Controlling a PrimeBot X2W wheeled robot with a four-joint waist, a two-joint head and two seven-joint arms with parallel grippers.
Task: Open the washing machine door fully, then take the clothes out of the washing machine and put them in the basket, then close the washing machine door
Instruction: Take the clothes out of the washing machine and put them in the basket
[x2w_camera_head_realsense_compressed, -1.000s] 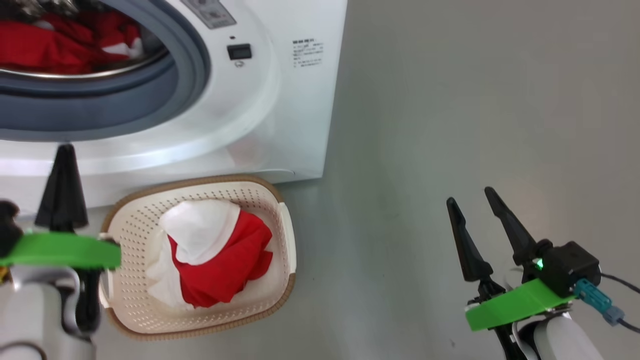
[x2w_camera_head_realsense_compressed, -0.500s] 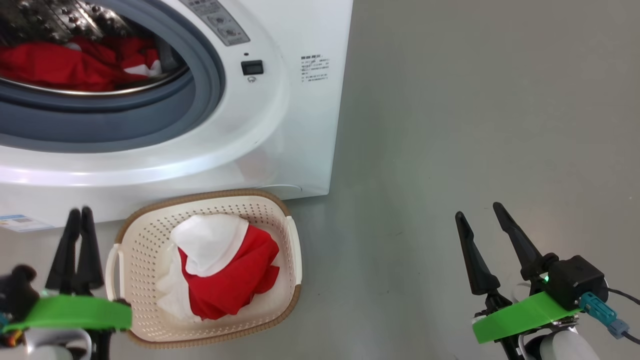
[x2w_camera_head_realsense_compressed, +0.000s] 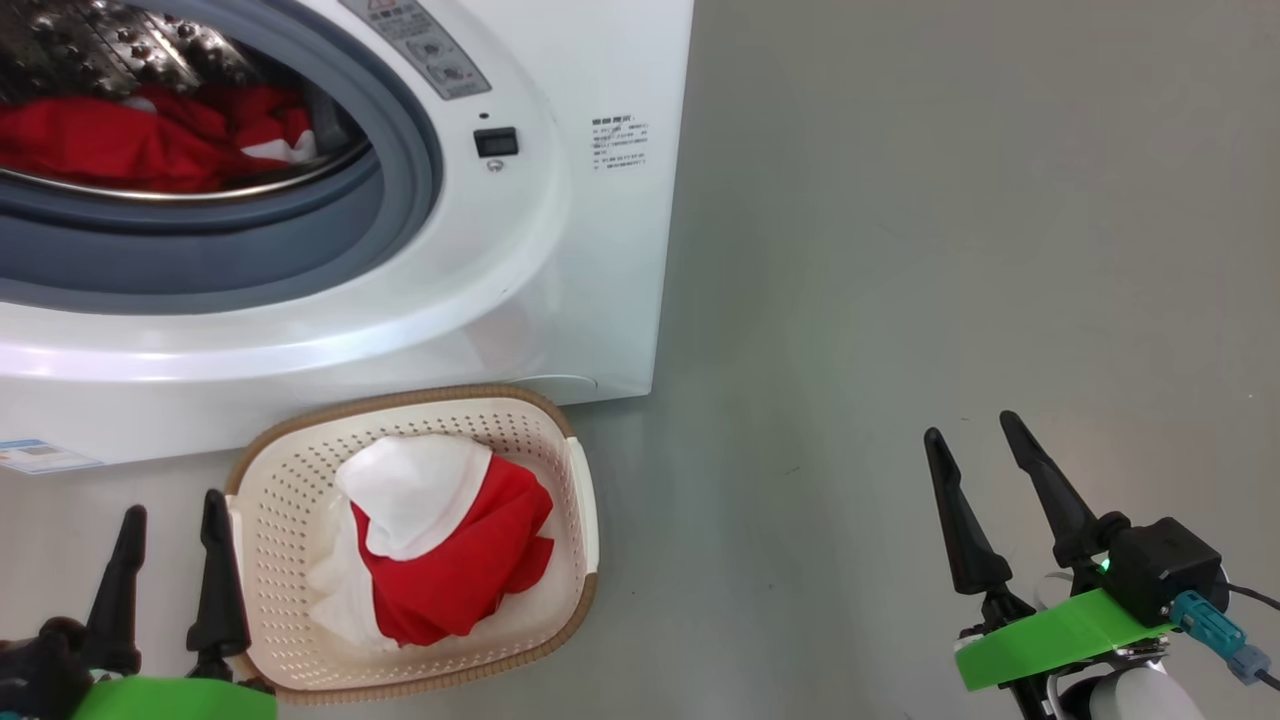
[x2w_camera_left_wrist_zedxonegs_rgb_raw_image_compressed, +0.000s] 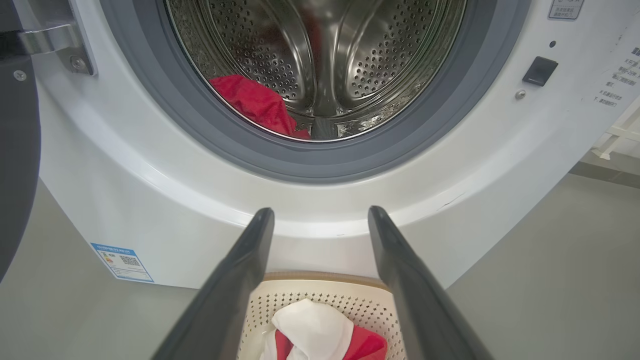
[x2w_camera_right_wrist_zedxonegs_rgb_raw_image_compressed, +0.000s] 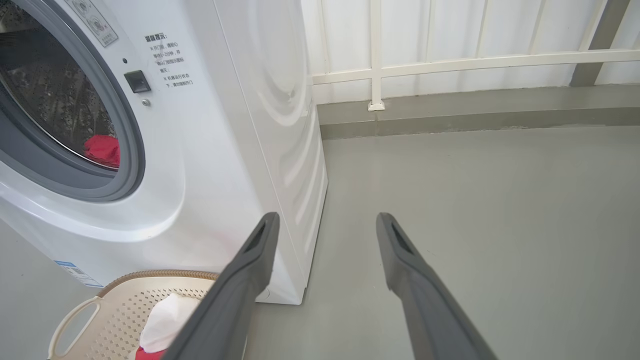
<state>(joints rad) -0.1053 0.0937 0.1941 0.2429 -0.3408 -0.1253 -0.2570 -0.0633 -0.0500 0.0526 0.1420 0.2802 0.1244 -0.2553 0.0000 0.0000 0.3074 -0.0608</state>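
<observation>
Head view shows unloading part done: a red-and-white garment (x2w_camera_head_realsense_compressed: 450, 560) lies in the basket (x2w_camera_head_realsense_compressed: 280, 470), just in front of the washing machine (x2w_camera_head_realsense_compressed: 560, 250); more red clothes (x2w_camera_head_realsense_compressed: 90, 150) lie in the drum (x2w_camera_left_wrist_zedxonegs_rgb_raw_image_compressed: 380, 60); the washing machine door (x2w_camera_left_wrist_zedxonegs_rgb_raw_image_compressed: 15, 150) stands swung aside. The left gripper (x2w_camera_head_realsense_compressed: 172, 508), fingers spread and empty, hovers beside the basket; the right gripper (x2w_camera_head_realsense_compressed: 972, 432), likewise spread, hangs well apart. Next, I judge, a gripper must reach through the grey ring (x2w_camera_head_realsense_compressed: 400, 200) and pinch the fabric.
</observation>
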